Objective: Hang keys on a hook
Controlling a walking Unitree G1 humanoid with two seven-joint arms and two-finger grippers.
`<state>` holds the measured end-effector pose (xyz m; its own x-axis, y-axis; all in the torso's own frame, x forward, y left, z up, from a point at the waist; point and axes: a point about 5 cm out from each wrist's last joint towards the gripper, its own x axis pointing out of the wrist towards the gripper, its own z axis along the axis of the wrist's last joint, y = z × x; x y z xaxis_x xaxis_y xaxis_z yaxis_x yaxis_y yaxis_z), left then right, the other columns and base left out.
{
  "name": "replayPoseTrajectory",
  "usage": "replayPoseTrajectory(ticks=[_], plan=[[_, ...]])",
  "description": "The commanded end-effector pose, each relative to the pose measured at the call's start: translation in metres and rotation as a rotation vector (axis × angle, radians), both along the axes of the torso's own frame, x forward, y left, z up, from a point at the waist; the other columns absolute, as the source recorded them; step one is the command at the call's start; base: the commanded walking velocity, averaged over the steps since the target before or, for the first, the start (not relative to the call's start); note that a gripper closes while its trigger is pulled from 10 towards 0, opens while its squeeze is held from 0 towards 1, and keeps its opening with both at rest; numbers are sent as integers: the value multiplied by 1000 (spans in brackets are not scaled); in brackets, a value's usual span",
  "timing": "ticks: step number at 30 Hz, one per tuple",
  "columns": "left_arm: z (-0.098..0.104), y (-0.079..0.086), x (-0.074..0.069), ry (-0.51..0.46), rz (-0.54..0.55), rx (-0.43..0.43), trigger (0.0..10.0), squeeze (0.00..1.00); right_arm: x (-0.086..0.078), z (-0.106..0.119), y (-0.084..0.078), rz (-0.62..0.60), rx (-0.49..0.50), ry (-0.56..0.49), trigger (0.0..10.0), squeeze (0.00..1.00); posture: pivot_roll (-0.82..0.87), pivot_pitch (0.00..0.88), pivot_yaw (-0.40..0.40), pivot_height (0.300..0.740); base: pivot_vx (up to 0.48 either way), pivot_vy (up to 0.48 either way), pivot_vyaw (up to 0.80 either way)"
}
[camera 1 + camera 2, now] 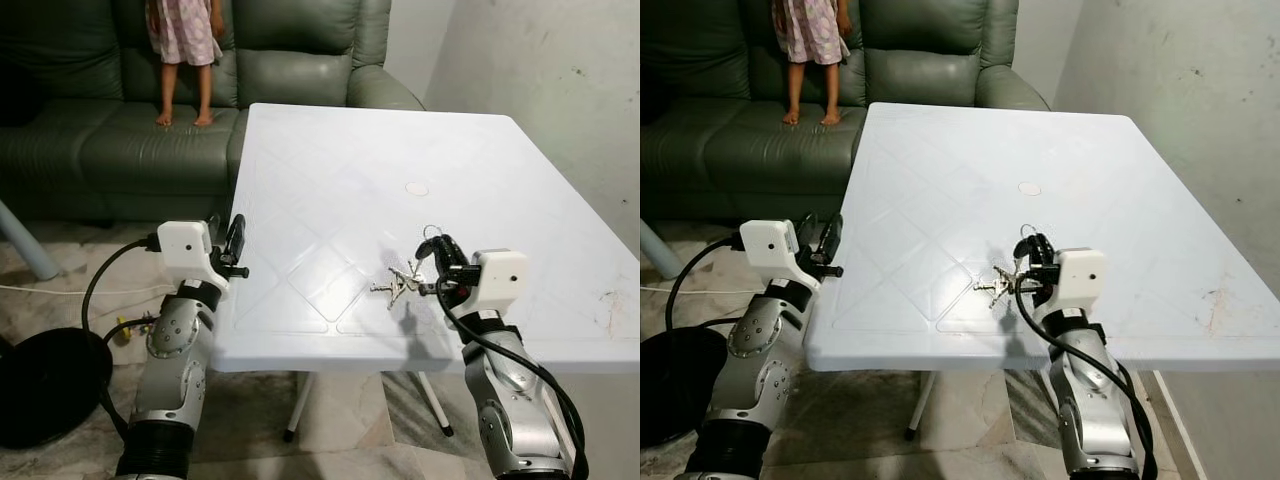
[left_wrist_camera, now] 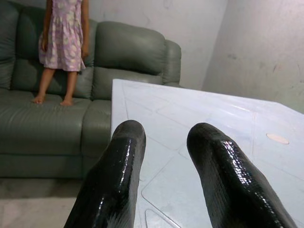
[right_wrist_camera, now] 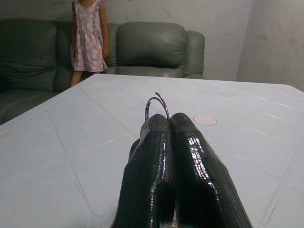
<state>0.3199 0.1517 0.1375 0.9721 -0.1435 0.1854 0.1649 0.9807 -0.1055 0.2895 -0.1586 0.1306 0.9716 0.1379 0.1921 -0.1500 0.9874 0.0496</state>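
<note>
While its two black fingers press together on the key ring, the right gripper [image 1: 437,256] holds the keys [image 1: 398,283] just above the white table [image 1: 330,180]. Beside the table's near corner, the left gripper [image 1: 235,243] hangs parted and empty.

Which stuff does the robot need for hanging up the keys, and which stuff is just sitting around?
Needed for the job:
- keys, dangling just above the table
- key ring, pinched in the right gripper, jaws shut
- No hook can be seen.

Just around:
- white table
- round spot on the table
- green sofa, a person standing on it
- left gripper, open, idle at the table's edge
</note>
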Motion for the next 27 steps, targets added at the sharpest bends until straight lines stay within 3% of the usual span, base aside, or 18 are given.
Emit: replayPoseTrajectory(ticks=[1, 7, 27], plan=[[4, -2, 3, -15, -12, 3, 10000, 0, 2, 2, 1, 1, -4, -4, 10000, 0, 109, 0, -60, 736, 0, 0, -750], [3, -3, 6, -3, -4, -12, 10000, 0, 1, 1, 4, 10, -4, -3, 10000, 0, 105, 0, -60, 736, 0, -456, -750], [-3, -5, 8, 41, 40, -17, 10000, 0, -3, -5, 4, 14, -4, 13, 10000, 0, 109, 0, -56, 736, 0, 0, -750]])
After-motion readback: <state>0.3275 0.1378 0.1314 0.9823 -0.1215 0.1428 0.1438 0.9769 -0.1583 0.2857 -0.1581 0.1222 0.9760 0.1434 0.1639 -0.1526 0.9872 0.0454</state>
